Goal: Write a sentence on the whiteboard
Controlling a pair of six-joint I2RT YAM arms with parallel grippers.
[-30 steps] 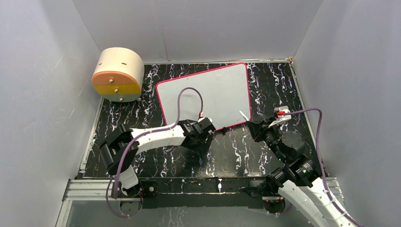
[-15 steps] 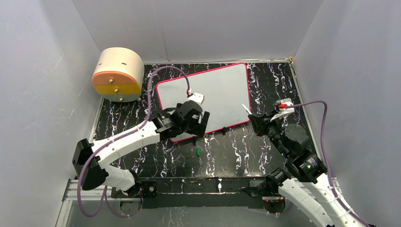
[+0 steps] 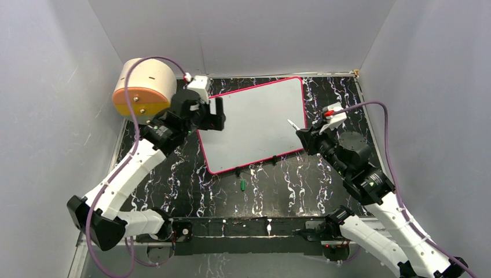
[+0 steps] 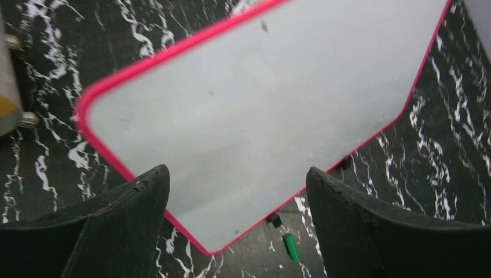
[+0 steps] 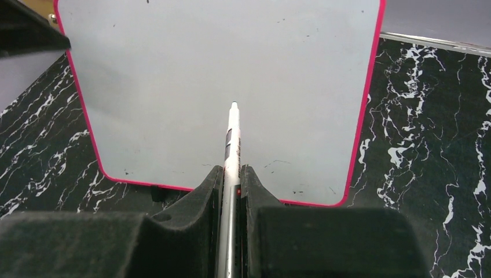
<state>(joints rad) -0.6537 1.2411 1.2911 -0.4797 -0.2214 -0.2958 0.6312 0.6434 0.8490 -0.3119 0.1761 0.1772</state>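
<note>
The whiteboard [image 3: 255,121] [image 4: 260,104] [image 5: 220,69] lies flat on the black marbled table, pink-red rim all round. Its surface is blank apart from faint specks, so the sentence is not in view. My right gripper [image 3: 305,139] [image 5: 231,171] is shut on a white pen [image 5: 233,139]. The pen's tip [image 3: 289,123] points over the board's right part, well above it. My left gripper [image 3: 217,116] [image 4: 237,174] hangs open and empty over the board's left edge. A green pen cap [image 3: 243,185] [image 4: 291,246] lies on the table before the board's near edge.
A round wooden drum [image 3: 145,87] with an orange and yellow face stands at the back left, close behind my left wrist. Small black clips [image 3: 274,161] sit at the board's near rim. Grey walls enclose the table on three sides.
My left arm swung from the board's near edge up to its far left side, and its jaws opened. The green cap now lies on the table. My right gripper carried the pen slightly farther back.
</note>
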